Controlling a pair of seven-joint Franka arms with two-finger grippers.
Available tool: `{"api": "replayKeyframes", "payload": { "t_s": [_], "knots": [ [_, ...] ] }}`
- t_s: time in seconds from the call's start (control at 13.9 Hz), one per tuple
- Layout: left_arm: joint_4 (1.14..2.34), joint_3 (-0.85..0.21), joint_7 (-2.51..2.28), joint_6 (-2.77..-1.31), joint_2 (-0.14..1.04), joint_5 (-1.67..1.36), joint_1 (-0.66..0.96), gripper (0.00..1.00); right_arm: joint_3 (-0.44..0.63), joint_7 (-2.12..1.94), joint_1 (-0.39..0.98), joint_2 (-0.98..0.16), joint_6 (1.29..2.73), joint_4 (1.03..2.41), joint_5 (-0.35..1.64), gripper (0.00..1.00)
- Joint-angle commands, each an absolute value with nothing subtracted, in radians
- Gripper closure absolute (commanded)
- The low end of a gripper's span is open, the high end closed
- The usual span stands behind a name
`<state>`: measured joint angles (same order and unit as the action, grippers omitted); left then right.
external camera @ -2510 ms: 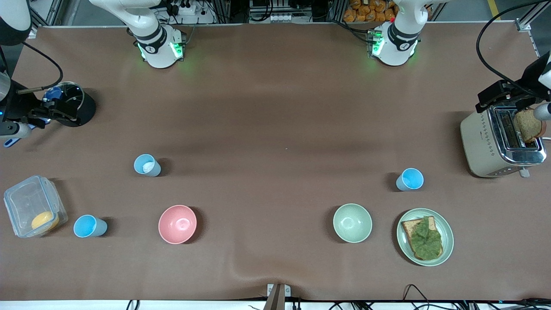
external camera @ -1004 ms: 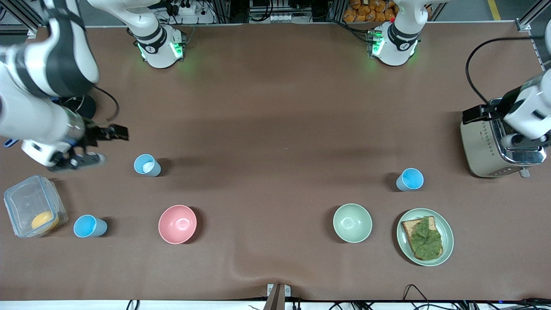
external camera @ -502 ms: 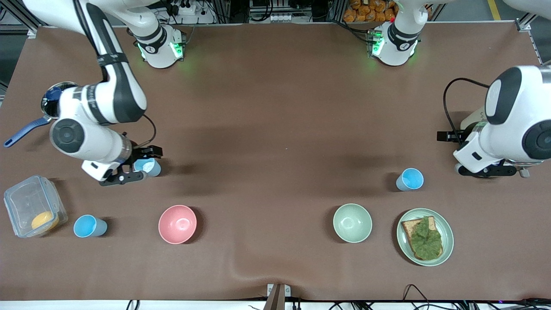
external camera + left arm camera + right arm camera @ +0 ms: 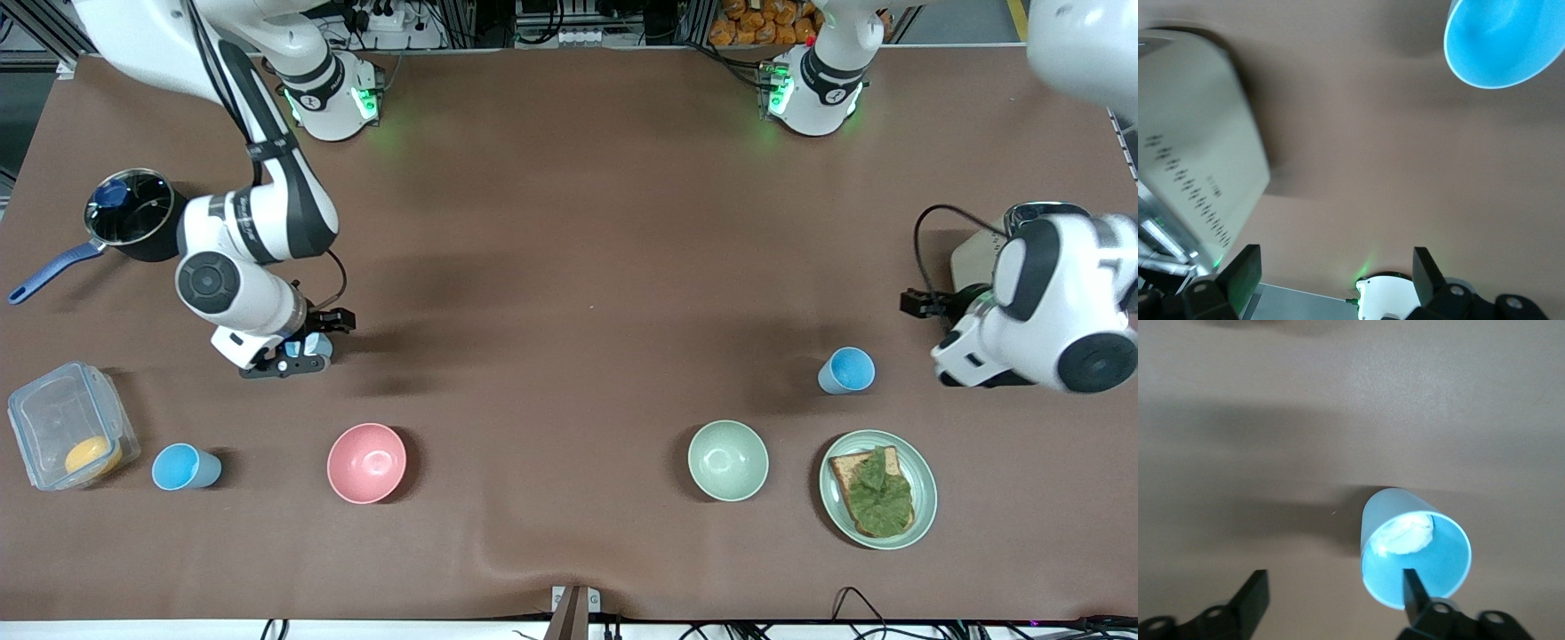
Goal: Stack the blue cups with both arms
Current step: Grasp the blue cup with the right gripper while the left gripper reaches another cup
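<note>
Holding whitish patch: blue cup (image 4: 1415, 550), right hand (image 4: 1331, 600) spread around it; left hand (image 4: 1331, 273) released.

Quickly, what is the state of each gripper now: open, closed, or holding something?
Left gripper: open, holding nothing, over the table beside the toaster.
Right gripper: open at the blue cup with the whitish patch, no grip yet.

1. Brown cloth is covering the table (image 4: 569, 267).
2. Three light-blue cups (image 4: 185, 468) (image 4: 846, 370) (image 4: 1415, 547) are showing; the last is carrying a whitish patch inside.
3. A pink bowl (image 4: 366, 462) and a pale green bowl (image 4: 728, 460) are standing out.
4. A pale green plate (image 4: 920, 471) is bearing brown bread under green leaf.
5. A cream toaster (image 4: 1198, 167) is displaying rows of small dark marks.
6. Glossy white arms are wearing black bands.
</note>
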<state>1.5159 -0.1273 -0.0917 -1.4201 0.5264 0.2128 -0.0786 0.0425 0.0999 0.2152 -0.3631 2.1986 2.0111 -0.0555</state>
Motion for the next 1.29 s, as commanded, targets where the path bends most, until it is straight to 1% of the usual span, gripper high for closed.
{"api": "replayKeyframes", "payload": {
  "t_s": [0.0, 0.07, 0.14, 0.22, 0.29, 0.43, 0.5, 0.65, 0.79, 1.0, 1.08, 1.22],
  "knots": [
    [1.454, -0.132, -0.098, -1.407, 0.601, 0.206, -0.078, 0.0, 0.048, 0.124, 0.212, -0.414, 2.22, 1.991, -0.08, 0.55],
    [1.434, -0.132, -0.101, -1.416, 0.615, 0.207, -0.072, 0.0, 0.048, 0.124, 0.207, -0.434, 2.223, 1.982, -0.08, 0.61],
    [1.408, -0.132, -0.103, -1.434, 0.635, 0.209, -0.066, 0.0, 0.049, 0.123, 0.206, -0.446, 2.223, 1.976, -0.08, 0.8],
    [1.385, -0.13, -0.106, -1.456, 0.667, 0.209, -0.06, 0.0, 0.049, 0.123, 0.201, -0.457, 2.221, 1.965, -0.08, 0.93],
    [1.381, -0.129, -0.145, -1.491, 0.695, 0.21, -0.061, 0.0, 0.049, 0.123, 0.195, -0.465, 2.218, 1.956, -0.08, 1.0],
    [1.382, -0.127, -0.204, -1.63, 0.741, 0.21, -0.09, 0.0, 0.049, 0.121, 0.192, -0.469, 2.204, 1.934, -0.078, 1.0],
    [1.382, -0.127, -0.215, -1.675, 0.755, 0.212, -0.092, 0.0, 0.049, 0.123, 0.195, -0.472, 2.185, 1.916, -0.078, 1.0],
    [1.381, -0.129, -0.219, -1.687, 0.738, 0.209, -0.091, 0.0, 0.048, 0.124, 0.205, -0.474, 2.084, 1.85, -0.078, 1.0],
    [1.376, -0.13, -0.219, -1.69, 0.729, 0.209, -0.084, 0.0, 0.048, 0.147, 0.228, -0.472, 1.943, 1.765, -0.077, 1.0],
    [1.376, -0.133, -0.221, -1.689, 0.712, 0.213, -0.083, 0.0, 0.043, 0.231, 0.297, -0.471, 1.795, 1.663, -0.061, 1.0],
    [1.376, -0.136, -0.222, -1.69, 0.71, 0.212, -0.083, 0.0, 0.043, 0.292, 0.339, -0.471, 1.767, 1.636, -0.06, 1.0],
    [1.382, -0.141, -0.224, -1.69, 0.718, 0.215, -0.068, 0.0, 0.038, 0.421, 0.417, -0.471, 1.763, 1.611, -0.023, 1.0]
  ]
}}
